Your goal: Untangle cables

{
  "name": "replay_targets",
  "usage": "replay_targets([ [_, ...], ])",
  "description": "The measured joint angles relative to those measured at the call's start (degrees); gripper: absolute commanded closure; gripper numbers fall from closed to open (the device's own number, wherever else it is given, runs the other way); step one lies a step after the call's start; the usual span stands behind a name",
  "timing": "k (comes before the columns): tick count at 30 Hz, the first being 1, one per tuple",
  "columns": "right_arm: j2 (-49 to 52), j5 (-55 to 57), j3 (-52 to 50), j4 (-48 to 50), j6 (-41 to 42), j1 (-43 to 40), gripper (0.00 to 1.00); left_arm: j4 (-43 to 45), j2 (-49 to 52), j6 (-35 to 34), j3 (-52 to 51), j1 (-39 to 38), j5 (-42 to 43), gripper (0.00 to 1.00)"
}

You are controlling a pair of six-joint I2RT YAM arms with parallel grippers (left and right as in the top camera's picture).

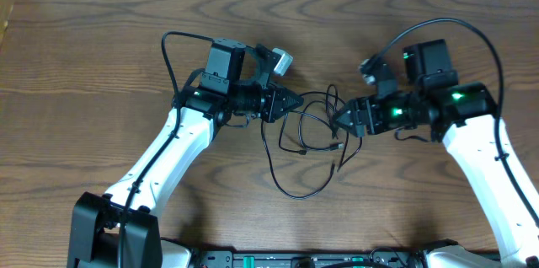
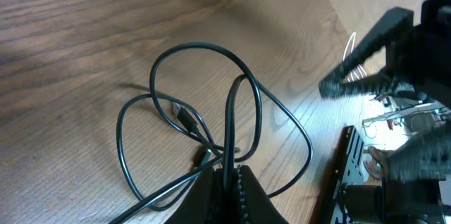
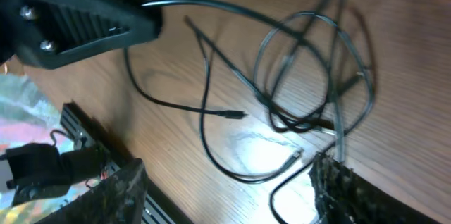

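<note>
Left claw (image 2: 230, 173) clamped on black cables (image 2: 228, 125); right claw (image 3: 225, 182) apart above wooden table (image 1: 84, 49).

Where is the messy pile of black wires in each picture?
Overhead: the tangle of thin black cables lies in the middle of the picture.
Left wrist: the tangle loops up from the bottom edge, centre-left.
Right wrist: the tangle fills the right half.
Shared landmark: the black left end effector, at bottom centre and top left, shut on one strand.
</note>
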Motion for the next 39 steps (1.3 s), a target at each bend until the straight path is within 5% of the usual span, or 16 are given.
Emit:
replay_targets([
  [15,0.0,17.7,0.0,3.4,8.9,7.6,0.33,0.0,0.0,0.0,0.0,0.0,-0.2,0.93],
  [39,0.2,20.2,-11.6,18.5,20.7,10.7,0.39,0.0,0.0,0.0,0.0,0.0,-0.2,0.92],
])
